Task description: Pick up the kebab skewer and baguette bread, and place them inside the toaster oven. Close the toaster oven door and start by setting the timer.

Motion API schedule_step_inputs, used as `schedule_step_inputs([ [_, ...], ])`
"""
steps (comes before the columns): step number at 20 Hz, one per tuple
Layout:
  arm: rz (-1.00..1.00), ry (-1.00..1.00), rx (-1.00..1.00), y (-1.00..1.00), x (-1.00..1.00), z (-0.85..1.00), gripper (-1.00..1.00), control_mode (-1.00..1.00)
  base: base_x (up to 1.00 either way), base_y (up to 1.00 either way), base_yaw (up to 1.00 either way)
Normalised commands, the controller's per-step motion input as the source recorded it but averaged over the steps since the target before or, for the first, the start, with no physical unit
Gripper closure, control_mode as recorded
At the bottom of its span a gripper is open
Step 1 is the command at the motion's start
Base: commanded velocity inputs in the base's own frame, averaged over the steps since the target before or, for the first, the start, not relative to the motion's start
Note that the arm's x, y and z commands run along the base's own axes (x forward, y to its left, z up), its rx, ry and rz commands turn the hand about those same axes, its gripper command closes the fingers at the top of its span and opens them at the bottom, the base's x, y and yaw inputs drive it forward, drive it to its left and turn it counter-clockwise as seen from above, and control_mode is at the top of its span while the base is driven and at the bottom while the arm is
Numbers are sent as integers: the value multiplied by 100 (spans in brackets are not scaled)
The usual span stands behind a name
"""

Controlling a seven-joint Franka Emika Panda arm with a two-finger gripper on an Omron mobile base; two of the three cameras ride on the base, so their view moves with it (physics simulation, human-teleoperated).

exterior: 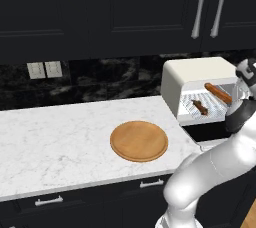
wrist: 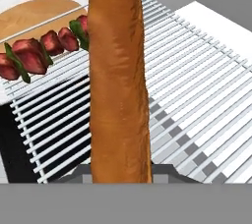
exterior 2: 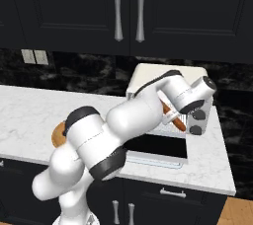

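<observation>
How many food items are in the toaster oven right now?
2. The kebab skewer lies on the wire rack; the baguette bread is above the rack inside the opening, apparently held by the gripper. Nothing seems hidden.

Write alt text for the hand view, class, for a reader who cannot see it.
A long orange-brown baguette bread runs up the middle of the picture, held over the toaster oven's wire rack. A kebab skewer of red chunks and green bits lies on the rack at upper left, with a round wooden plate beyond it.
</observation>
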Motion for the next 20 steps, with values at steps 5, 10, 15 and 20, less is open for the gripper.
schedule_step_inputs([
  [5, 0, -12, -11, 26, -3, -32, 100, -100, 0, 0, 0],
  [10, 0, -4, -24, 7, -13, -15, 100, -100, 0, 0, 0],
  [15, 0, 0, -26, 0, -31, -6, 100, -100, 0, 0, 0],
  [20, -3, 0, -18, 10, -7, 0, 100, -100, 0, 0, 0],
])
